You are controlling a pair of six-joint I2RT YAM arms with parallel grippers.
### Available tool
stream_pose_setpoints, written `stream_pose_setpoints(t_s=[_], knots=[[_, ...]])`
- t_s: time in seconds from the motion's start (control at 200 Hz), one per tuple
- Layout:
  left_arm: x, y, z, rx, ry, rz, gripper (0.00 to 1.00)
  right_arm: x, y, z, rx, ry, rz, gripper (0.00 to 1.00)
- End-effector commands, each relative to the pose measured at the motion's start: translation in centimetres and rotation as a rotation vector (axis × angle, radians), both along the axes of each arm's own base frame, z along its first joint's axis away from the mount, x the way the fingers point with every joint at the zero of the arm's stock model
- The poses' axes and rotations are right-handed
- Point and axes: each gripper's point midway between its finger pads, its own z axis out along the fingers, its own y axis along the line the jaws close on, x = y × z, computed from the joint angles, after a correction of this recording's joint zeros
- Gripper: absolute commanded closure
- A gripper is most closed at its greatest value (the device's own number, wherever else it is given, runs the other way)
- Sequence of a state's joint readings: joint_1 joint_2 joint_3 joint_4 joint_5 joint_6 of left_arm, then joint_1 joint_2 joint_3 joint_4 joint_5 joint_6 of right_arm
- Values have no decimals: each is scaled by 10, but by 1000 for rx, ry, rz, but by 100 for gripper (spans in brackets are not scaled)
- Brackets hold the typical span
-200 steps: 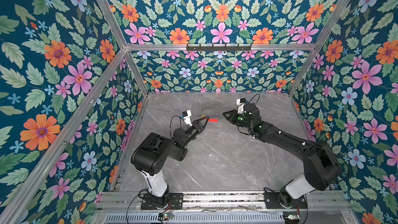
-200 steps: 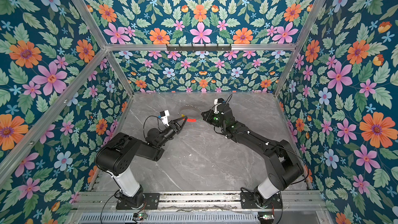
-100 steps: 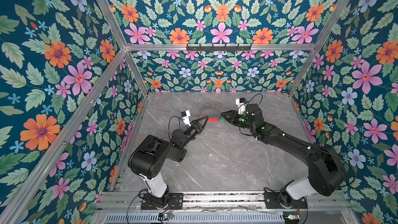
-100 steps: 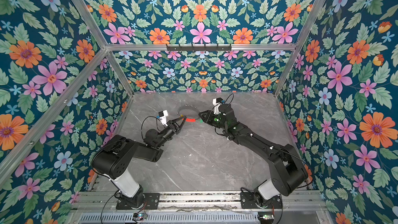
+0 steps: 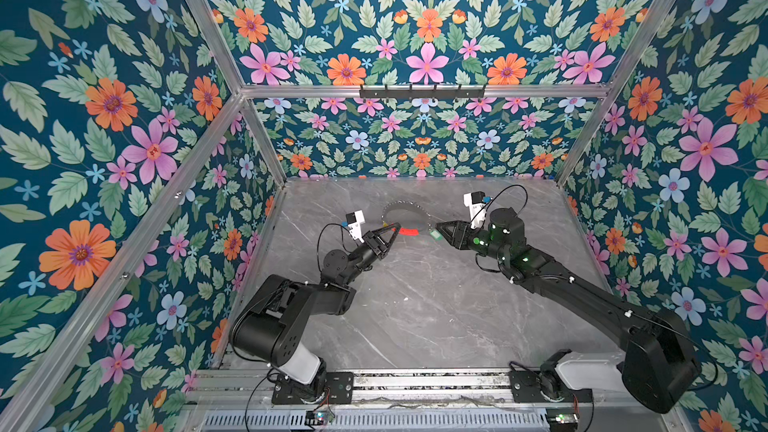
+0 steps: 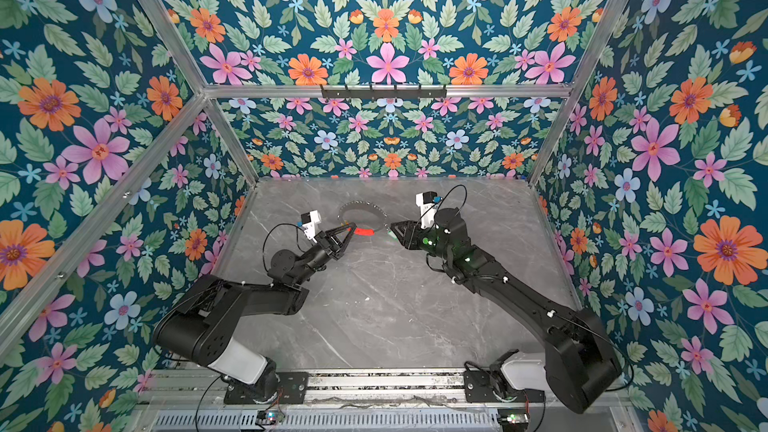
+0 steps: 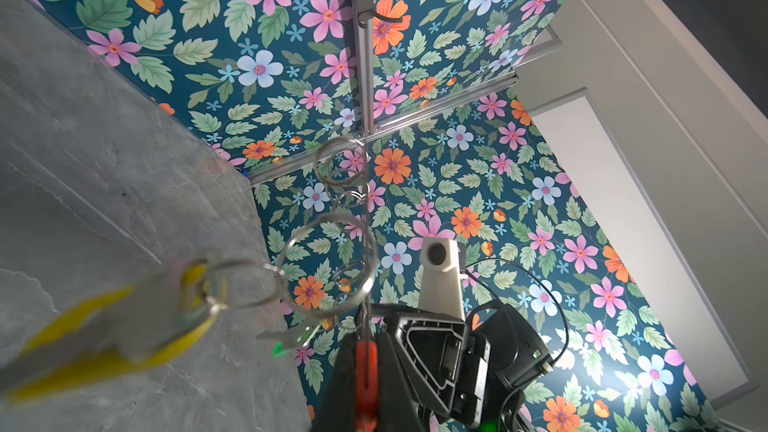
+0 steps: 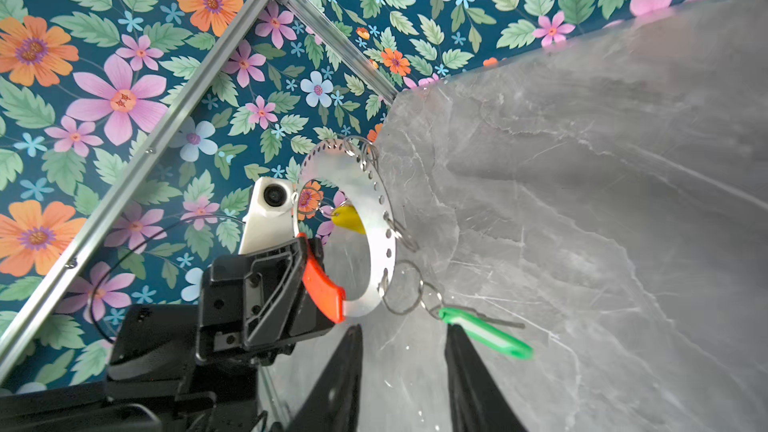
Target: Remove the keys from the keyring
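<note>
My left gripper (image 5: 397,227) (image 7: 365,338) is shut on the red sleeve (image 8: 322,282) of the keyring (image 5: 405,209) (image 6: 359,209), a flat silver ring with small holes (image 8: 376,201). Several small wire rings (image 7: 328,268) hang from it. The yellow key (image 7: 124,338) (image 8: 349,220) dangles on the far side. The green key (image 8: 484,332) (image 5: 435,235) hangs from two linked rings on the side nearest my right gripper. My right gripper (image 5: 438,228) (image 8: 405,338) is open just short of the keyring. Nothing lies between its fingers, and the green key sits just outside one fingertip (image 8: 453,332).
The grey marble table (image 5: 415,305) is walled by floral panels on three sides. An aluminium frame post (image 5: 582,151) stands at the back right corner. A black hook rail (image 5: 422,91) runs high on the back wall. Both arm bases are mounted on the front rail (image 5: 415,382).
My right gripper has gone from shut to open beside the green key. The left gripper has kept its hold on the red sleeve, nearly in place.
</note>
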State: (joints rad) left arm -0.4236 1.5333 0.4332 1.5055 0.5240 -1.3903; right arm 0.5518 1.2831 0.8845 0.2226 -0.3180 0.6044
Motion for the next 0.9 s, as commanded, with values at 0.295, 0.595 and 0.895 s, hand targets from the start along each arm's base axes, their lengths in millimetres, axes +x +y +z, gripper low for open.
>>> stream_pose_setpoints(t_s=[0.295, 0.595, 0.895], knots=[[-12, 18, 17, 216, -5, 133, 100, -26, -1, 13, -148, -285, 150, 55], [-23, 19, 40, 247, -59, 170, 100, -50, 25, 34, -99, -391, 264, 56], [-27, 5, 51, 250, -97, 141, 100, -39, 37, 25, -236, -429, 174, 56]])
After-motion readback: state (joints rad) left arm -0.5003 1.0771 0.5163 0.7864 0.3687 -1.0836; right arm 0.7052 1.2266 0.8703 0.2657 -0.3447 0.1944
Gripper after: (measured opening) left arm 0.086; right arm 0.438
